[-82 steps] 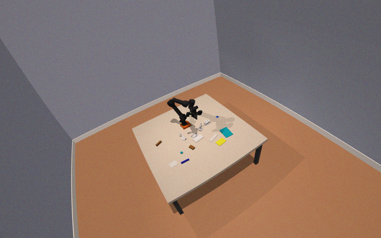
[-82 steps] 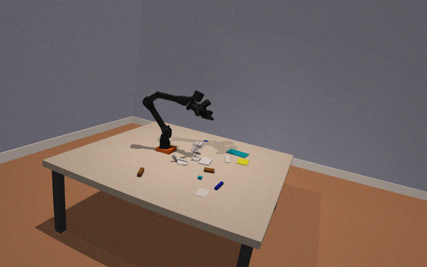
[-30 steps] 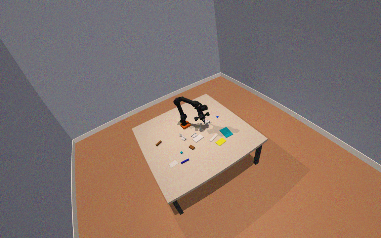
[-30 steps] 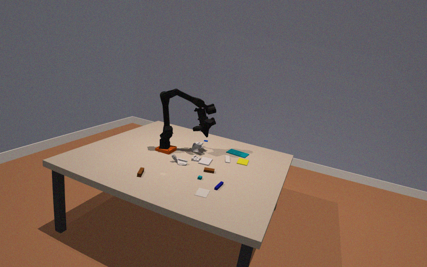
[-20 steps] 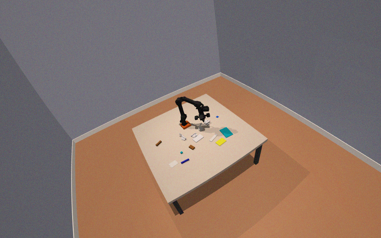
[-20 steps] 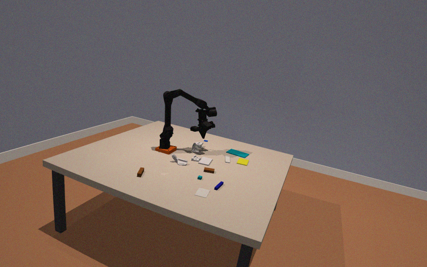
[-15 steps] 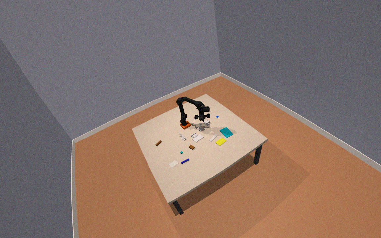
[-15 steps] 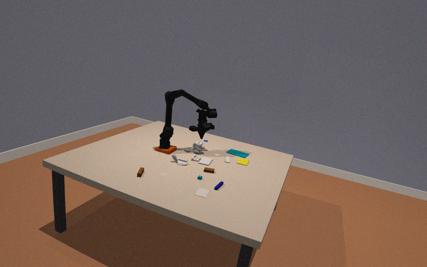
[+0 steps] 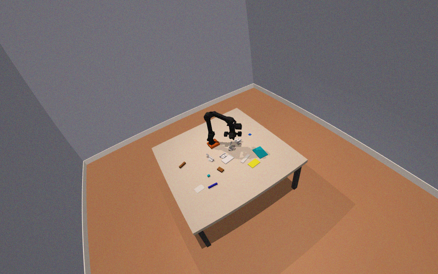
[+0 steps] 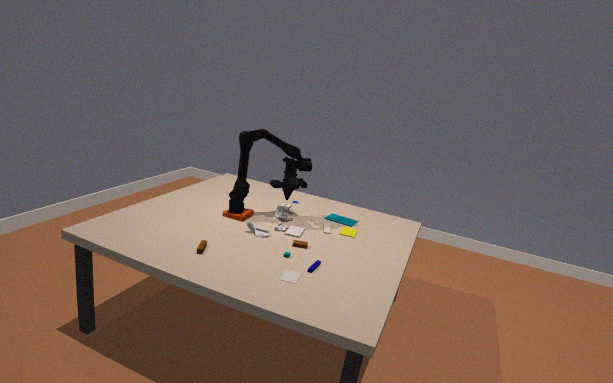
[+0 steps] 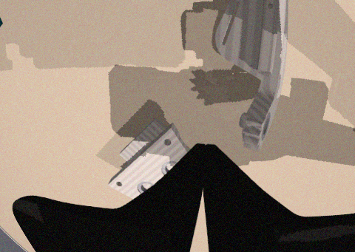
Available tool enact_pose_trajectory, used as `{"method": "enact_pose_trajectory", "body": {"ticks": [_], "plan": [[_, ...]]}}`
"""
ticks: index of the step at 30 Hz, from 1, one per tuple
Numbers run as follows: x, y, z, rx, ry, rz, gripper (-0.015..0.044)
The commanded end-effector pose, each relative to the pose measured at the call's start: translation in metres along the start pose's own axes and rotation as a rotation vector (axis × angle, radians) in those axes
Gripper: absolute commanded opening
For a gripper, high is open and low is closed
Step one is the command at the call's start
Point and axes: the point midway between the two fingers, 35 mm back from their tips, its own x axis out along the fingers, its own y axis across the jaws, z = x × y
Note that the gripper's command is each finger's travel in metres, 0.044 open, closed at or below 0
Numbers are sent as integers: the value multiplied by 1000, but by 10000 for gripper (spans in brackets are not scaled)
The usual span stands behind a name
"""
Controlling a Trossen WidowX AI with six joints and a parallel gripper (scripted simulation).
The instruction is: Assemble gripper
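Wrist view shows the clenched, unladen jaws (image 9: 232, 137) (image 10: 287, 198) (image 11: 206, 145) above the surface (image 9: 180, 197) (image 10: 232, 266) (image 11: 55, 115), near a striped, curved grey part (image 9: 232, 146) (image 10: 281, 212) (image 11: 255, 41).

grey walls (image 9: 145, 51) (image 10: 299, 71), orange-brown floor (image 9: 128, 218) (image 10: 452, 333), pale table (image 9: 180, 197) (image 10: 156, 238) (image 11: 52, 115), dark legs (image 9: 204, 238) (image 10: 84, 290).

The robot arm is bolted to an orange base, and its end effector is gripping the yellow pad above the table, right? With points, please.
Not quite: the end effector (image 9: 233, 138) (image 10: 287, 198) (image 11: 204, 153) is shut on nothing, and the yellow pad (image 9: 254, 163) (image 10: 348, 232) lies flat on the table (image 9: 248, 190) (image 10: 204, 285), as the exterior view shows. The arm (image 9: 209, 127) (image 10: 242, 161) does stand on an orange base (image 9: 216, 146) (image 10: 243, 218).
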Motion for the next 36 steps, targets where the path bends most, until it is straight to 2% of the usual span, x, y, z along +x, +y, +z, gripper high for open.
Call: {"method": "enact_pose_trajectory", "body": {"ticks": [1,36], "plan": [[7,1,-1,7,6,-1,0],[62,-1,-1,13,5,0,0]]}}
